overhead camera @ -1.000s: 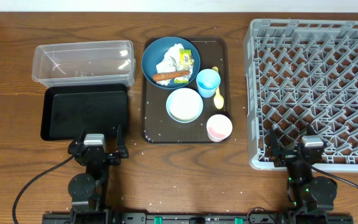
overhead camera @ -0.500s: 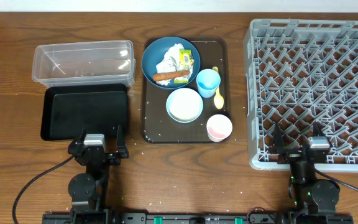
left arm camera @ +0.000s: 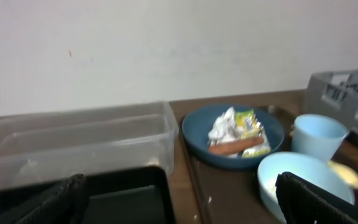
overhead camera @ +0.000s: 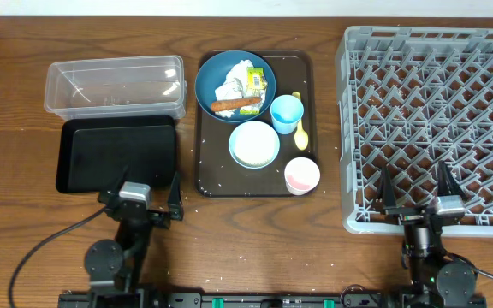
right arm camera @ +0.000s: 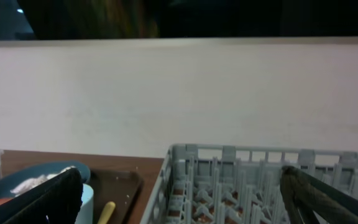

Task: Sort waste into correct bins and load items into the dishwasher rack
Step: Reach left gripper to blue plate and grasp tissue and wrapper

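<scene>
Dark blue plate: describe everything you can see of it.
The dark blue plate is round with a raised rim, smooth and glossy, perhaps plastic. It lies flat in the far left corner of the dark brown serving tray. On it rest crumpled white paper, a yellow-green wrapper and an orange-red sausage along its near side. The light blue cup stands by its near right rim; whether they touch is unclear.

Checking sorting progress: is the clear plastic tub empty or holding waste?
Empty: the clear rectangular plastic tub shows a bare floor overhead; the yellow-green wrapper, crumpled white paper and orange-red sausage lie on the dark blue round plate.
</scene>
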